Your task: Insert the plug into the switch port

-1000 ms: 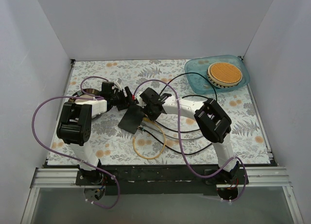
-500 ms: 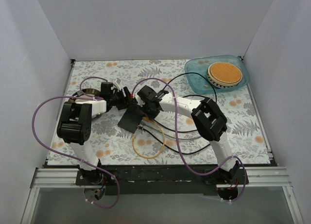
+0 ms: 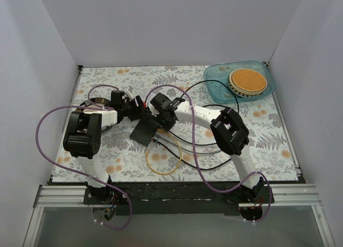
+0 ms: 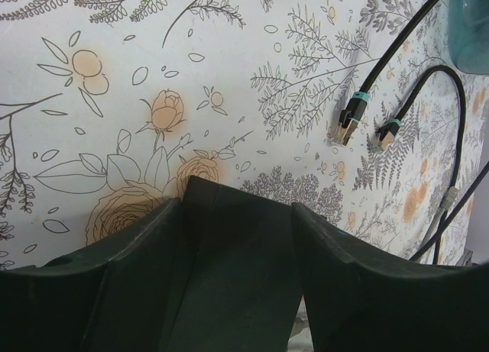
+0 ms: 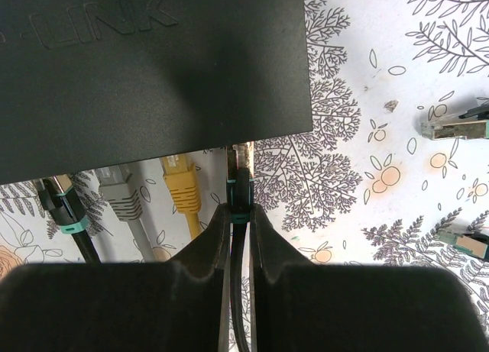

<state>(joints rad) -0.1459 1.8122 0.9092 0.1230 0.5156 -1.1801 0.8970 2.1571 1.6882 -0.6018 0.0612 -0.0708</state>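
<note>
Right end effector (image 5: 239,211) slid toward 9 o'clock, pinching one plug (image 5: 241,169). Left end effector (image 4: 235,207) squeezes one box (image 5: 153,62) holding three cables (image 5: 180,180); two loose plugs (image 5: 451,125).

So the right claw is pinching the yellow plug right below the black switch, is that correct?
Not the yellow one. The right claw is pinching the black plug with the teal band, right below the black switch; the yellow plug sits beside it, ungripped. The right wrist view shows this.
</note>
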